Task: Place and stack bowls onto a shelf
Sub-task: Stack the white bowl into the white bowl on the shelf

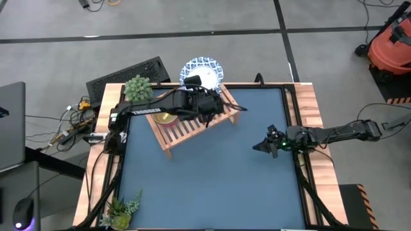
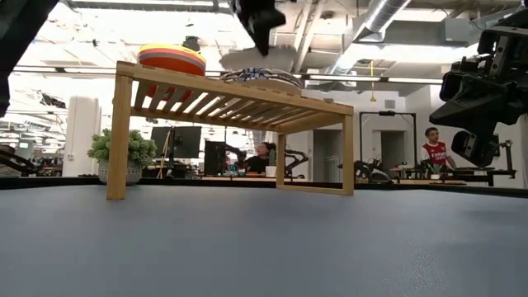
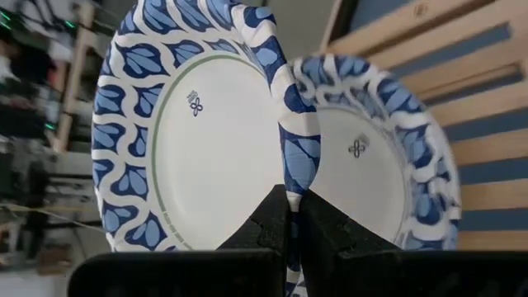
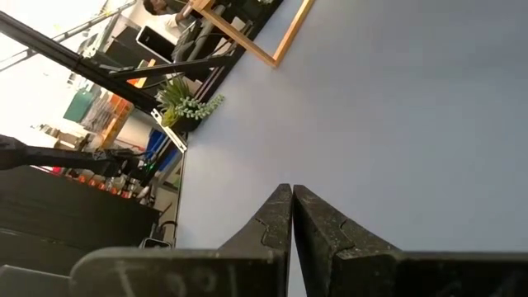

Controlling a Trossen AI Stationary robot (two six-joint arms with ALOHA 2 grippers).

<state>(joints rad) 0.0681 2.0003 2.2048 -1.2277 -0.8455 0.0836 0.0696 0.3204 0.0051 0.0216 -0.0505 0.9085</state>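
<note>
The light-wood slatted shelf point(image 1: 186, 131) stands on the blue table at the far left. On it sit a stack of small coloured bowls point(image 2: 171, 58), yellow on top point(image 1: 166, 119), and a white blue-rimmed bowl point(image 3: 371, 165), which also shows in the low view point(image 2: 262, 77). My left gripper point(image 3: 294, 219) reaches over the shelf and is shut on a second blue-rimmed bowl point(image 3: 198, 140), which it holds just above the first point(image 2: 247, 56). My right gripper point(image 1: 263, 147) is slightly open and empty above the table's right side. My left gripper pinches the bowl's patterned rim point(image 3: 299, 169) between its two fingers, one finger inside the bowl and one outside. The fingers come from above, at a strong slant. The bowl is lifted clear, opening up, partly over the bowl that rests on the shelf.
A potted green plant point(image 1: 138, 88) stands by the shelf's far left corner, and another point(image 1: 122, 208) at the table's near left corner. A black slab point(image 1: 128, 72) lies beyond the far edge. The blue table top point(image 1: 212, 186) lies bare in front of the shelf. People sit in the room behind point(image 2: 431, 148).
</note>
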